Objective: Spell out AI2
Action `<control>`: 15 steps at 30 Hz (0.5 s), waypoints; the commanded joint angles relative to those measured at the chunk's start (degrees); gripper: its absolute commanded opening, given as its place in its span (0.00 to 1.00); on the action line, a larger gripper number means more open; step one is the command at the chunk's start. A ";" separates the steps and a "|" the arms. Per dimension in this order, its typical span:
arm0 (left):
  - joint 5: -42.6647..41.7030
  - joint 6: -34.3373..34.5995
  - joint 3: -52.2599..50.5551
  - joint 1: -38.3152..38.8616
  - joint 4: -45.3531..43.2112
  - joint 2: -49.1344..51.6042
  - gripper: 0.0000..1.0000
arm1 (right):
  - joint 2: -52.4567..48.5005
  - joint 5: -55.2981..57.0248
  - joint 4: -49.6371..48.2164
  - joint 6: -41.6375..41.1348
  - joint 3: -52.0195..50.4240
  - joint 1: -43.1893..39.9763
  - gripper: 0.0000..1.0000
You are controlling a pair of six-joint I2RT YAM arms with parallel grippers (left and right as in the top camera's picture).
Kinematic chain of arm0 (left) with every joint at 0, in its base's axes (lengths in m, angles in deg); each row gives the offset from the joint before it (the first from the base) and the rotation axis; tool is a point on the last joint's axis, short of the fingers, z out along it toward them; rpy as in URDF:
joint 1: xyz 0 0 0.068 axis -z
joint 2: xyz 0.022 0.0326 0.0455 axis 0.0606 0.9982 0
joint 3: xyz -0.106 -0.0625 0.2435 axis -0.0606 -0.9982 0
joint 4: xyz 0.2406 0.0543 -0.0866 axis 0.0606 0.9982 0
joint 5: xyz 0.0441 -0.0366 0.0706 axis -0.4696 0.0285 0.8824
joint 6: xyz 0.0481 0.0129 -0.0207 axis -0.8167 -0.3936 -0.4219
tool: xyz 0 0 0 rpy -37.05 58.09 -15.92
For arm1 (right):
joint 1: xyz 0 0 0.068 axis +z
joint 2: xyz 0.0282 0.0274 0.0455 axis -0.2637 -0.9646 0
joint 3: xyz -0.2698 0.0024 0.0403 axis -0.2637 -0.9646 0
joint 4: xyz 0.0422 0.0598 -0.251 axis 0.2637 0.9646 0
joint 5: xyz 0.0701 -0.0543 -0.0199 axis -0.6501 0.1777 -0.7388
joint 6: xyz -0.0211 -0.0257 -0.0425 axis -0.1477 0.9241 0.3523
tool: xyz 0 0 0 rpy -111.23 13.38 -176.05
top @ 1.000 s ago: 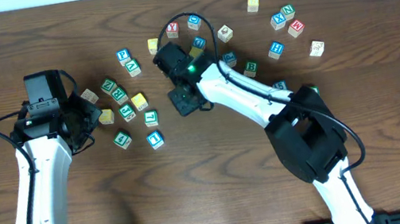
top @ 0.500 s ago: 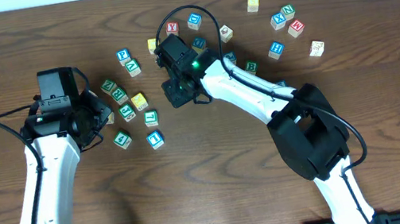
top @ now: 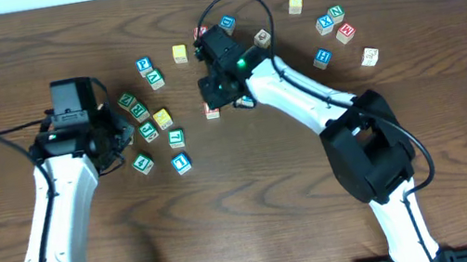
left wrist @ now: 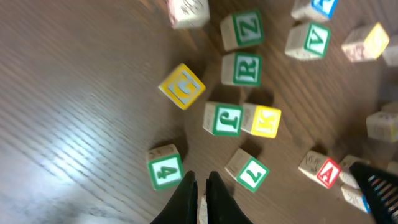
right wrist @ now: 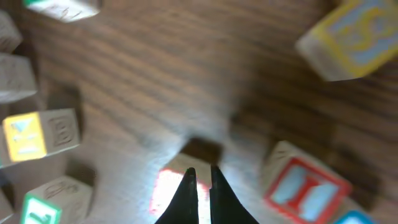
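Table strewn with alphabet cubes | right gripper, jaws pressed together, tips at red A cube, moving away above it | left gripper, jaws together, empty, beside 4 cube | I cube just beside A; 2 cube not made out

Some twenty alphabet cubes, two white robot arms, one wooden table
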 commanded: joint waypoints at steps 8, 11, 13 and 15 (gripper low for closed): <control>0.92 0.48 -0.63 3.72 -2.80 4.07 0.07 | 0.96 6.51 -1.88 0.17 -0.33 -2.67 0.05; 0.92 0.46 -0.63 3.85 -3.06 4.07 0.08 | 0.94 7.32 -2.12 0.15 -0.33 -3.23 0.05; 0.92 0.44 -0.63 3.85 -3.04 4.07 0.07 | 0.92 7.32 -2.10 -0.04 -0.35 -3.54 0.05; 0.92 0.46 -0.63 3.85 -3.06 4.07 0.07 | 0.70 7.32 -2.12 -0.24 -0.35 -3.67 0.05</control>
